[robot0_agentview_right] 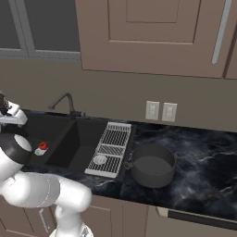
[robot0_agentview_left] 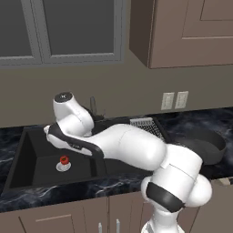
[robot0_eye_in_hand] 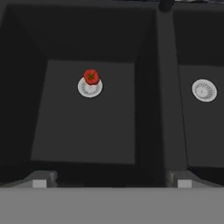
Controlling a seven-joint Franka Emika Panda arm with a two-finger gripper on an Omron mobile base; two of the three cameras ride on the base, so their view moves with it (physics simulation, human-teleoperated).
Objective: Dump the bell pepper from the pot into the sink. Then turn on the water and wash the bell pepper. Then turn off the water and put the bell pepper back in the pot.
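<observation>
a: fingers [robot0_eye_in_hand: 39, 180] — status?
b: spread to their widest, nothing between them. in the hand view the two tips rise at the bottom edge, one far left and one right of centre, looking down into the sink [robot0_eye_in_hand: 157, 65].

a: location of the bell pepper [robot0_eye_in_hand: 91, 77]?
b: on the floor of the left basin, resting on the edge of the round silver drain [robot0_eye_in_hand: 89, 89], stem side up. it is well apart from the fingers. the left base view shows it [robot0_agentview_left: 64, 159] at the same spot, low in the basin, below the arm's [robot0_agentview_left: 123, 145] forearm.

a: second basin?
b: beyond the centre divider, with its own silver drain [robot0_eye_in_hand: 204, 90]. in the right base view a silver wire rack [robot0_agentview_right: 112, 148] lies across part of that basin.

a: position of the pot [robot0_agentview_right: 152, 165]?
b: upright on the dark marbled surface [robot0_agentview_right: 203, 157], just right of the wire rack and the sink. in the right base view its interior looks bare.

a: faucet [robot0_agentview_right: 65, 102]?
b: dark, curved, mounted at the back of the sink by the wall. no water stream can be made out.

a: background fixtures?
b: two wall outlets [robot0_agentview_right: 160, 111] above the surface, brown cabinets overhead.
</observation>
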